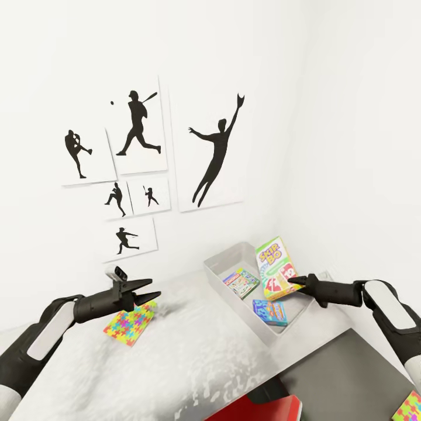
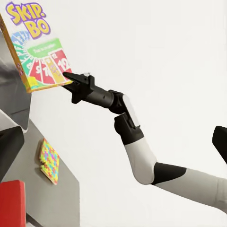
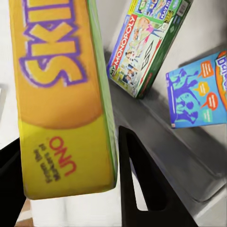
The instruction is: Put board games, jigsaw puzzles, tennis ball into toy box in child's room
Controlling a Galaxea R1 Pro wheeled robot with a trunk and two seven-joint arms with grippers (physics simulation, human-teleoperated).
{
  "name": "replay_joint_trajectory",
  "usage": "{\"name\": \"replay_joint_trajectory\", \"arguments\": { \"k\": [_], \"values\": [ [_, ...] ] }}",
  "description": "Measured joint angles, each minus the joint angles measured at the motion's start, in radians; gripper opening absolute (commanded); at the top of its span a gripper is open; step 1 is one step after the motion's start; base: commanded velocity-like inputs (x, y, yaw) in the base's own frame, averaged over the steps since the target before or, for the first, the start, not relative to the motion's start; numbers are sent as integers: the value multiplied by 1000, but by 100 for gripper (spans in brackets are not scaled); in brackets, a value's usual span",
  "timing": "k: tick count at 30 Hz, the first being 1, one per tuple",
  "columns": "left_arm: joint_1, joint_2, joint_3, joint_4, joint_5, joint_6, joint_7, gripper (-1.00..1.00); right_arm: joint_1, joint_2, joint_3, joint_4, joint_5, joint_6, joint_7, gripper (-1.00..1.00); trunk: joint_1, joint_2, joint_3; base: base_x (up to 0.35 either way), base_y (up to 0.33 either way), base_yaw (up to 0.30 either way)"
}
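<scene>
My right gripper (image 1: pixel 294 281) is shut on the lower edge of the yellow-and-green Skip-Bo board game (image 1: pixel 275 266), which it holds upright above the grey toy box (image 1: pixel 217 264). Inside the box lie a Monopoly game (image 1: pixel 241 282) and a blue game box (image 1: pixel 270 311). In the right wrist view the Skip-Bo box (image 3: pixel 61 94) sits between the black fingers (image 3: pixel 142 189), with Monopoly (image 3: pixel 146 47) and the blue game (image 3: pixel 198 92) beyond. My left gripper (image 1: pixel 151 290) hangs open and empty just above a colourful jigsaw puzzle (image 1: pixel 131 321) on the white surface.
A second jigsaw puzzle (image 1: pixel 409 406) lies on the dark grey table (image 1: pixel 351 374) at the lower right. A red object (image 1: pixel 263 410) sits at the bottom edge. White walls with baseball silhouette posters (image 1: pixel 140 128) close off the corner behind the box.
</scene>
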Motion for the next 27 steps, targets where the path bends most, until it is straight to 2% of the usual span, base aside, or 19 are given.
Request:
{"name": "replay_joint_trajectory", "arguments": {
  "k": [2, 5, 10, 12, 14, 16, 21, 24, 27],
  "values": [
    [-1, 0, -1, -2, 0, 1, 1, 100, 0, 0, 19, -2, 5, 0, 0, -100, 0, 0, 0, 0, 0, 0],
    [-1, 0, -4, 2, -4, 0, 1, 100, -2, 0, 32, -5, 44, 0, 0, -100, 0, 0, 0, 0, 0, 0],
    [0, 6, -3, 9, -6, -2, 1, 100, -2, 9, 49, -9, 177, 0, 3, -100, 0, 0, 0, 0, 0, 0],
    [0, 8, 1, 9, -6, -1, 1, 100, -3, 9, 57, -13, 205, 0, 4, -100, 0, 0, 0, 0, 0, 0],
    [0, 9, 13, 9, -6, 1, 0, 100, -3, 3, 63, -26, 218, 0, 6, -100, 0, 0, 0, 0, 0, 0],
    [0, 10, 28, 9, -4, 4, 0, 100, -2, 1, 73, -52, 213, -1, 8, -100, 0, 0, 0, 0, 0, 0],
    [0, 11, 101, -1, -8, 7, 0, 100, -2, -3, 120, -104, 224, -1, 10, -100, 0, 0, 0, 0, 0, 0],
    [-1, 11, 115, -1, -11, 6, 1, 100, -2, -3, 133, -109, 226, 0, 10, -100, 0, 0, 0, 0, 0, 0],
    [-1, 11, 118, -1, -12, 5, 1, 100, -2, -5, 167, -110, 229, 0, 10, -100, 0, 0, 0, 0, 0, 0]
  ]
}}
